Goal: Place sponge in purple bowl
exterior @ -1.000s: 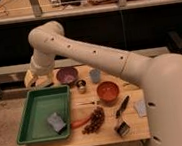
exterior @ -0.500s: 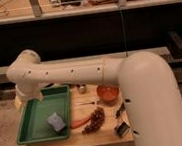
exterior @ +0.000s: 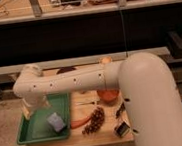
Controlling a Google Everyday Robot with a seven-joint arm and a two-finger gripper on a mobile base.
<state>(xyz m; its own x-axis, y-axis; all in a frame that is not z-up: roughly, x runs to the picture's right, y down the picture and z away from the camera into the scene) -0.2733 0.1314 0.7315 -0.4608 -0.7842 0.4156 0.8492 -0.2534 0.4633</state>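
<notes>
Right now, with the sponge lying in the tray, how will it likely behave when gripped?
The sponge looks thick and soft, so it will probably squash between the jaws. Small and blocky, it is likely light and won't roll. The gripper hangs open over the tray, apart from the sponge.

The long jointed robot arm (exterior: 85,81) is creamy white, with a row of small dark dots along its side. Its pale end effector (exterior: 32,111) hangs over the back left corner of the shallow rectangular plastic tray (exterior: 27,137), which is bright green. In the tray lies the small thick sponge (exterior: 55,121), grey-blue with a darker side. The round purple bowl (exterior: 65,70) shows as a dull, dark mauve behind the arm. The other round bowl (exterior: 107,95) is orange-red. A slim tapered piece (exterior: 79,123) is red-orange, and the bunch of grapes (exterior: 95,121) is dark reddish brown. The wooden desk (exterior: 95,138) is light tan. The floor (exterior: 1,114) is speckled grey-beige.
</notes>
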